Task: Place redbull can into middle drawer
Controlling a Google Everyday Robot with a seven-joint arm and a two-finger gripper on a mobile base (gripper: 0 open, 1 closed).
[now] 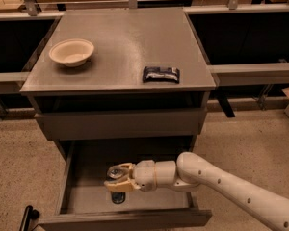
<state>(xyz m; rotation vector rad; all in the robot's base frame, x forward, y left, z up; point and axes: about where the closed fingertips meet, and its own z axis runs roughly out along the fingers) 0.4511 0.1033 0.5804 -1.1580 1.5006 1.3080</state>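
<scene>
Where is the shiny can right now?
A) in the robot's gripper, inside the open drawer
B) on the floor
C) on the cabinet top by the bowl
A: the gripper holds the redbull can low inside the open middle drawer, its jaws closed around it.

On cabinet top point(125, 37), bowl point(71, 52) at ten o'clock, packet point(161, 74) at four o'clock, well apart. Below, inside open drawer point(66, 182), gripper point(114, 181) clasping can point(116, 172) near centre, arm point(221, 182) entering from four o'clock.
</scene>
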